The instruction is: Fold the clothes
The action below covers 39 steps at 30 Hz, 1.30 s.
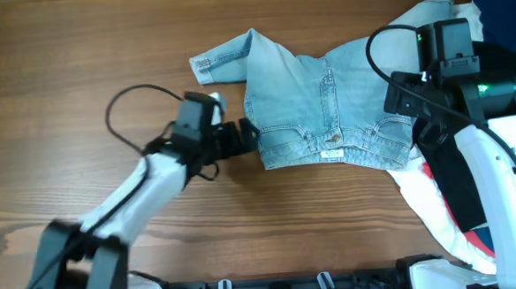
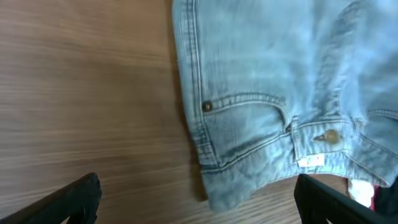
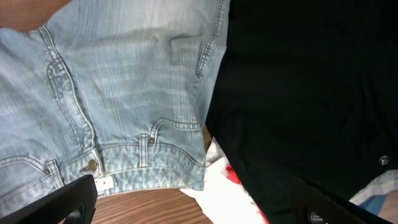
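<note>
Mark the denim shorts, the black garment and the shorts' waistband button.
denim shorts [image 1: 295, 98], overhead view, middle of the fabric
black garment [image 3: 305, 93], right wrist view, middle of the cloth
waistband button [image 2: 331, 135], left wrist view, button face

Worktop [image 1: 76, 48] is bare wood across the whole left and far-left, an open lane for my left jaws. They stand wide apart at the near-left corner of the shorts [image 1: 309, 106]. There's another bare strip just near of the waistband, between my two arms.

The right side is cramped. The black garment [image 3: 311, 93] sits right up against the shorts' right edge, and I can't tell if it overlaps. A white cloth [image 1: 429, 206] with red pokes out beneath, and a dark blue cloth [image 1: 503, 3] fills the far-right corner. My right jaws, also wide apart, hang over that seam with cloth all round.

My left arm [image 1: 145, 190] and its cable loop [image 1: 119, 103] cross the near-left. My right arm [image 1: 498, 167] covers the pile.
</note>
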Motion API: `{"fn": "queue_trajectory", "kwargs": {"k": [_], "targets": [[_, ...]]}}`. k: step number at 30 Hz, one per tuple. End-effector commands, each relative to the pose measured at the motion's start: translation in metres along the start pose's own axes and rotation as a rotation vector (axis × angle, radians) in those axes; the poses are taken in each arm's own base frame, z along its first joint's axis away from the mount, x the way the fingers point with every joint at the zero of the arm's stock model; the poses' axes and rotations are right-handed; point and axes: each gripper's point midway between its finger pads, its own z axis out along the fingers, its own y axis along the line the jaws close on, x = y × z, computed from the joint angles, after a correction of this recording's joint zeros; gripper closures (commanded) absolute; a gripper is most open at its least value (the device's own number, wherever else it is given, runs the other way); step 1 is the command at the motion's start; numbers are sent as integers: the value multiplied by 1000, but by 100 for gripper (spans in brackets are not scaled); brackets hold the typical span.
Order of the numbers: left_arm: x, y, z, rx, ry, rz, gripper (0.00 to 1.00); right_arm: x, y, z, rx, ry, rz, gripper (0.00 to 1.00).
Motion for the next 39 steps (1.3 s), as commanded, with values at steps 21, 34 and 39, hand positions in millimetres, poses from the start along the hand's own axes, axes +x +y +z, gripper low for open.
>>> {"fn": "queue_trajectory", "kwargs": {"k": [21, 34, 39], "targets": [[64, -15, 72, -39, 175, -274, 96, 2, -1, -1, -1, 11, -2, 0], [-38, 156, -127, -400, -255, -506, 96, 0, -1, -1, -2, 5, -22, 0], [-60, 203, -195, -359, -463, -643, 48, 0, -1, 0, -1, 8, -21, 0]]}}
